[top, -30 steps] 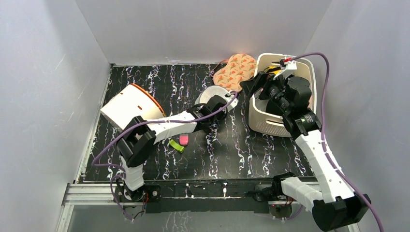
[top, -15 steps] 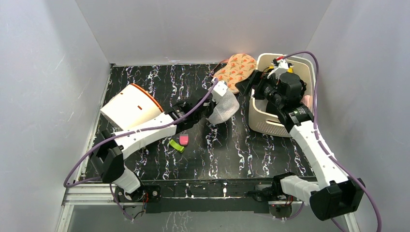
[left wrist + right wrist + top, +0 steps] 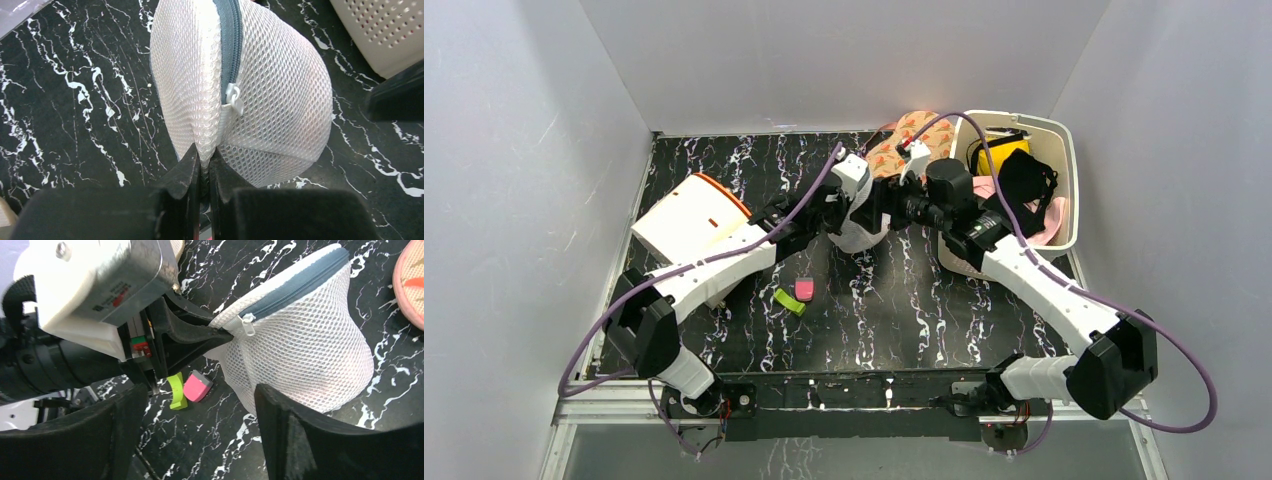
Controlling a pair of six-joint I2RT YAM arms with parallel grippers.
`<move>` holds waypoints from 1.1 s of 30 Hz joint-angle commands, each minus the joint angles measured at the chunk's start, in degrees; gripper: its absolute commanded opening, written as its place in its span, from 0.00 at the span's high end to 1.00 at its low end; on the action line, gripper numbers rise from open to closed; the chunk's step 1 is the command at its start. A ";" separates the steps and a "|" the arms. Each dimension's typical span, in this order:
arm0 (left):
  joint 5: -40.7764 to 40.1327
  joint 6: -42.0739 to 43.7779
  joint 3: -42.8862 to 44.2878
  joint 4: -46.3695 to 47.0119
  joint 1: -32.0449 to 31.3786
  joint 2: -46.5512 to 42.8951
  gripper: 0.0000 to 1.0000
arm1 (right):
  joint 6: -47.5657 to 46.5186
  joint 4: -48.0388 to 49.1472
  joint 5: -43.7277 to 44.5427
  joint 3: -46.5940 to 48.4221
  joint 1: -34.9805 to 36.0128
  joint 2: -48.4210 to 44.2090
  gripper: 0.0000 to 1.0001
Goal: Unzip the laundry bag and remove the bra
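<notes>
The laundry bag [image 3: 862, 226] is a white mesh pouch with a grey zipper, held up off the black marbled table. My left gripper [image 3: 839, 207] is shut on a fold of its mesh rim [image 3: 204, 155], just below the white zipper pull [image 3: 233, 98]. The zipper looks closed where it shows. My right gripper [image 3: 886, 200] is open and empty, right next to the bag [image 3: 305, 347], with its jaws wide apart [image 3: 200, 400] below the zipper pull [image 3: 248, 326]. The left gripper's fingers [image 3: 197, 337] show pinching the bag. The bra is not clearly visible through the mesh.
A white slotted basket [image 3: 1066, 150] at the back right holds yellow, black and pink items. An orange patterned pad [image 3: 914, 140] lies behind the bag. A white and orange drum-shaped object [image 3: 689, 222] lies at the left. A green piece [image 3: 176, 390] and a pink piece [image 3: 197, 386] lie mid-table.
My left gripper has lifted the bag and carried it back and a little left. My right arm has swung left from over the basket to beside the bag.
</notes>
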 commanded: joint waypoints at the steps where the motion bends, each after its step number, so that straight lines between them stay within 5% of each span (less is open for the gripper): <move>1: 5.76 -1.65 0.25 2.68 0.98 -4.72 1.00 | -3.07 3.53 5.72 4.24 0.66 0.85 0.35; 5: 7.96 -2.18 0.75 2.21 1.00 -4.09 1.00 | -3.24 5.40 9.39 3.06 0.64 0.60 0.57; 10: 10.17 -2.69 0.99 2.12 1.03 -3.59 1.00 | -2.59 7.78 11.99 1.69 0.66 0.36 0.67; 23: 11.58 -2.64 2.43 0.26 1.05 -1.31 1.00 | -4.14 10.55 11.48 0.07 2.06 3.57 0.78; 33: 12.81 -2.69 2.61 0.07 1.00 -1.38 1.00 | -3.75 12.18 13.29 -1.48 3.15 4.97 0.73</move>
